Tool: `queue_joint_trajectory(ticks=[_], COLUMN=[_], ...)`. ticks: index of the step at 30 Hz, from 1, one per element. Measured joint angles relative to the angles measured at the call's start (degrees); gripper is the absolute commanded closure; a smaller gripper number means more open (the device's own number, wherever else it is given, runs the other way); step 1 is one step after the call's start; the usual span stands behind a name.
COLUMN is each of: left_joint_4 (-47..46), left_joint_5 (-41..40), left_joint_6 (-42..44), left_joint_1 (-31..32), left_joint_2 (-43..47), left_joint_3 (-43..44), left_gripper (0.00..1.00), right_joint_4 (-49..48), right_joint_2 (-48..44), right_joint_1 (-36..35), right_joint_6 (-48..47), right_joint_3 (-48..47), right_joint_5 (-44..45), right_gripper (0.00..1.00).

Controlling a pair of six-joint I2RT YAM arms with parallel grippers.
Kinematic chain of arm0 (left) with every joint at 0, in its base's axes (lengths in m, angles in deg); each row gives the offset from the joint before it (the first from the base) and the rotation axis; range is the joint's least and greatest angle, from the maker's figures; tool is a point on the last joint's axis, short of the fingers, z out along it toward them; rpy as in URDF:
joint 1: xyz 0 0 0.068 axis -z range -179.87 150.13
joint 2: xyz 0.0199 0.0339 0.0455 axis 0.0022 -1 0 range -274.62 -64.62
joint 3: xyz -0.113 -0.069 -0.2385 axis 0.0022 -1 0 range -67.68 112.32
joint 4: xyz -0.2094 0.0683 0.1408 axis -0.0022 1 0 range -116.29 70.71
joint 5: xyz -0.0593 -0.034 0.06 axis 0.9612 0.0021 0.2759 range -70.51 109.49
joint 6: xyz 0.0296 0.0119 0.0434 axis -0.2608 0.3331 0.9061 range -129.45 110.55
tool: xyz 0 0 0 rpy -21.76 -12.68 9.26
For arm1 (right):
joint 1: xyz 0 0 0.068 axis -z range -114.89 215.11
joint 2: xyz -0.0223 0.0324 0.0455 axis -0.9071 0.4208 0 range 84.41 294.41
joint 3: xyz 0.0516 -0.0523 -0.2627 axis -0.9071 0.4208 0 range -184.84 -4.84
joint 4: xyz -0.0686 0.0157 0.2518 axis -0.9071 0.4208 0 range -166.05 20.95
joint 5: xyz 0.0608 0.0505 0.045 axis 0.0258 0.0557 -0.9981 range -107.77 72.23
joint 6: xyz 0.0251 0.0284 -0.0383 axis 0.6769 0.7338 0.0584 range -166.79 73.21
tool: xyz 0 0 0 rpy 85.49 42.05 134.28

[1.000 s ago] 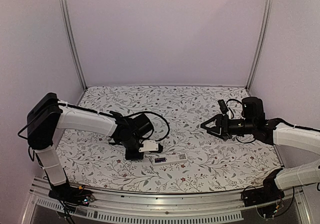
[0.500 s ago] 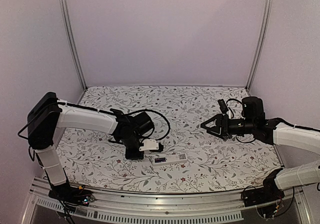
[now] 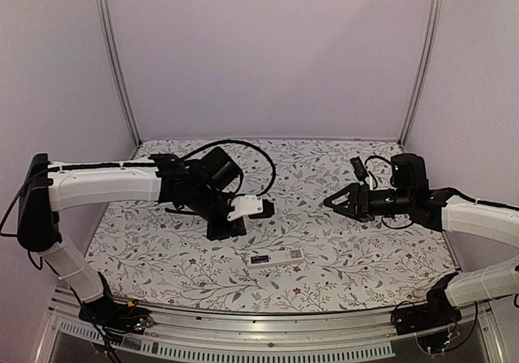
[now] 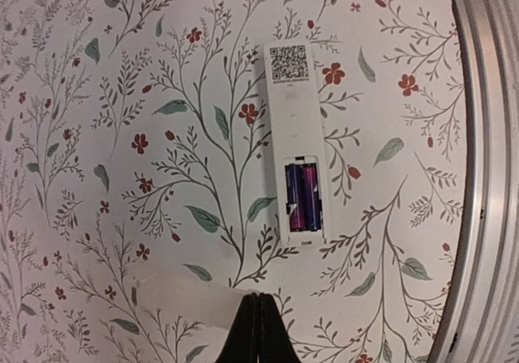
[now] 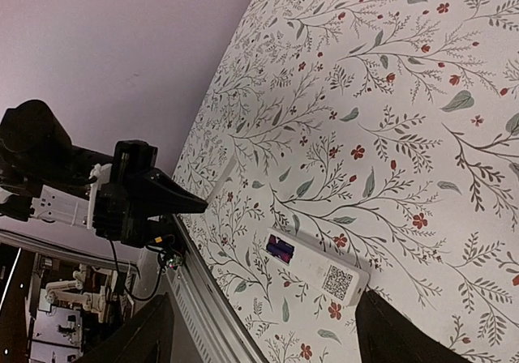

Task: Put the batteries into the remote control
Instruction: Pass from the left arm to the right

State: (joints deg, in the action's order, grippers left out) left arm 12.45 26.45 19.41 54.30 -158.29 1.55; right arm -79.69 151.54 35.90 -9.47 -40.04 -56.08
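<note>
We work over a bench [image 3: 146, 258] spread with white cloth printed in green sprigs and red blossoms, shut in by matte lilac walls [image 3: 268, 47], aluminium posts [image 3: 113, 63] and a ribbed front rail [image 3: 284, 330]. The left claw [image 4: 259, 324] hangs above the cloth, its black tips pinched together on a thin pale cover piece [image 4: 186, 300]. At its 4 o'clock the remote control [image 4: 290, 124], a slim white plastic bar, lies at the bench's 6 o'clock with its QR label [image 4: 289, 65] facing up; the finer print is unreadable. The batteries [image 4: 302, 197], glossy purple, sit side by side in its open bay. At the remote's 2 o'clock the right claw [image 3: 336, 205] is spread wide in the air.
</note>
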Motion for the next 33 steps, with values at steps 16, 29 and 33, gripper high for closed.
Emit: queue_joint_trajectory(ticks=[16,29,33], left_joint_4=[3.26,5.18,5.16], left_joint_5=[28.68,42.53,45.53], left_joint_6=[-3.28,-5.66,-6.51], left_joint_1=[1.60,4.02,4.50], left_joint_2=[9.81,9.81,9.81], left_joint_3=[6.73,10.71,12.04], left_gripper=[1.00,1.00,1.00], right_joint_4=[8.85,18.12,20.83], right_joint_2=[-6.14,-7.02,-6.91], right_joint_1=[-9.73,-23.85,-27.47], right_joint_6=[-18.12,-37.05,-41.75], right_joint_3=[-8.59,-19.61,-21.40], right_joint_5=[-2.34,-0.59,1.90], right_gripper=[0.20,0.25,0.27])
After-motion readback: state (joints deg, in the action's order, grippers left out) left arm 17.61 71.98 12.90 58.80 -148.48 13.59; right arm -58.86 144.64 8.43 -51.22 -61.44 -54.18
